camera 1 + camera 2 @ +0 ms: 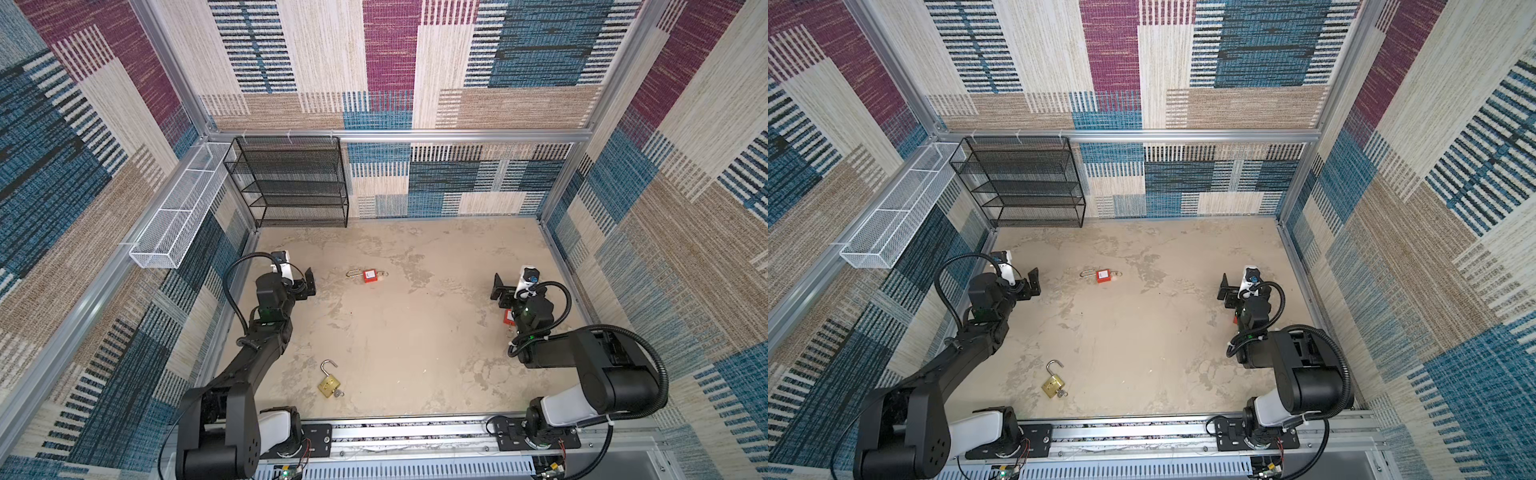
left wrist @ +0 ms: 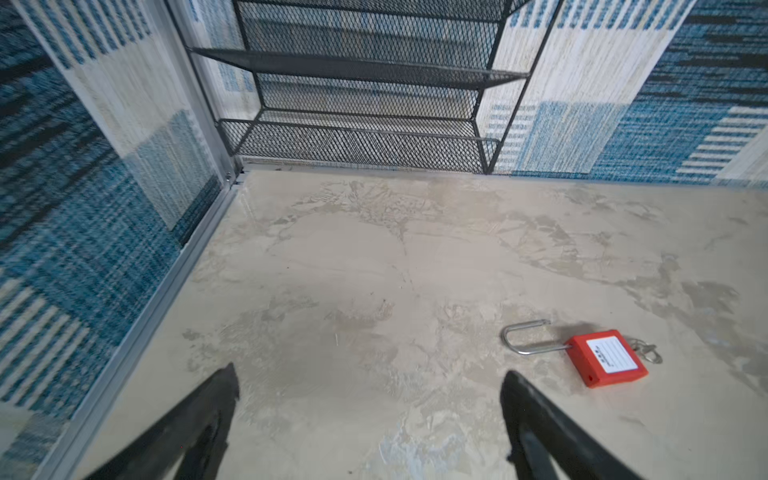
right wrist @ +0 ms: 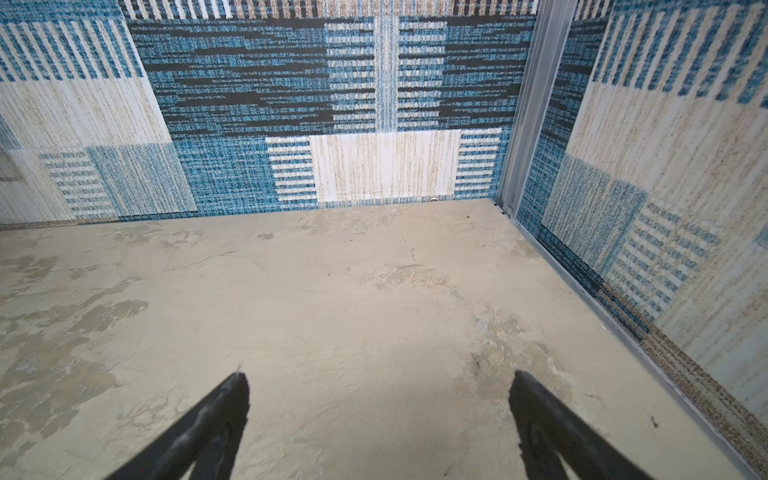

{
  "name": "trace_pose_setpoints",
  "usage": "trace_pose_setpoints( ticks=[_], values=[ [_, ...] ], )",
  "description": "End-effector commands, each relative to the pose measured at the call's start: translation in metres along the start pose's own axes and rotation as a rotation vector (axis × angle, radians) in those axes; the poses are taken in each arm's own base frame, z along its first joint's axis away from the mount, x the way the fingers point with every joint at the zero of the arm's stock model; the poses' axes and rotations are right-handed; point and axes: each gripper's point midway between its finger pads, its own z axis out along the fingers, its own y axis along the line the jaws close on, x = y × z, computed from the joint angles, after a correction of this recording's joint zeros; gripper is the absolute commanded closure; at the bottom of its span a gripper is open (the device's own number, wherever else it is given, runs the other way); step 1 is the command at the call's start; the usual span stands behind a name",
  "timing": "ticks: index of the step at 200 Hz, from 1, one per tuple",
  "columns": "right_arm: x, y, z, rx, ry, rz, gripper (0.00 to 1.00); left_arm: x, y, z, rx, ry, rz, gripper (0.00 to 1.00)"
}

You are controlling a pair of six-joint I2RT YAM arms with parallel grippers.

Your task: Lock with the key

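L hand (image 1: pixel 308 283): spread, empty.
R hand (image 1: pixel 498 286): spread, empty.
Red plastic padlock (image 1: pixel 370 275): nr L hand.
Brass padlock (image 1: pixel 328 385): shackle out, silver key (image 1: pixel 339 393) at base.

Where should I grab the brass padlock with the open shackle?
Pinch the brass padlock body across its narrow sides, probably from straight above: it lies flat on the table, and that leaves the swung-open shackle and the key free.

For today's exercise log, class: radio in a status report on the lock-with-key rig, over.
Left gripper, right gripper: open, empty. Red padlock, brass padlock: unlocked, keys in. Nothing blocks them.
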Motion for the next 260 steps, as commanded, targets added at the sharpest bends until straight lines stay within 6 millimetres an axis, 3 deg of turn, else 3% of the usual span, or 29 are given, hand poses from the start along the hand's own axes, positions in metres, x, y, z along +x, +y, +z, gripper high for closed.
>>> trace_pose_setpoints(
  ticks=[1, 31, 64, 95, 132, 152, 173, 218, 260],
  values=[
    [-0.017, 0.015, 0.013, -0.071, 0.042, -0.027, 0.01, 0.03, 0.021, -0.026, -0.119, 0.202, -0.002, 0.01],
    [-0.043, 0.041, 0.006, -0.221, 0.002, -0.037, 0.01, 0.033, 0.031, -0.065, -0.179, 0.322, -0.03, 0.01],
    [-0.049, 0.07, 0.01, -0.321, 0.13, -0.005, 0.01, 0.046, 0.031, -0.107, -0.194, 0.459, -0.092, 0.01],
    [-0.04, 0.105, -0.011, -0.357, 0.253, -0.047, 0.01, 0.036, 0.037, -0.143, -0.229, 0.486, -0.101, 0.03],
    [-0.042, 0.135, -0.067, -0.449, 0.294, 0.04, 0.01, 0.02, 0.023, -0.155, -0.143, 0.57, -0.064, 0.04],
    [-0.041, 0.141, -0.085, -0.476, 0.32, 0.106, 0.01, 0.012, 0.014, -0.159, -0.115, 0.597, -0.066, 0.03],
    [-0.038, 0.148, -0.093, -0.5, 0.368, 0.168, 0.01, 0.008, 0.007, -0.166, -0.084, 0.615, -0.079, 0.02],
    [-0.045, 0.173, -0.098, -0.57, 0.457, 0.227, 0.01, 0.019, -0.007, -0.183, -0.09, 0.651, -0.17, 0.06],
    [-0.04, 0.209, -0.099, -0.715, 0.47, 0.208, 0.01, 0.053, -0.031, -0.181, -0.103, 0.738, -0.187, 0.09]
  ],
)
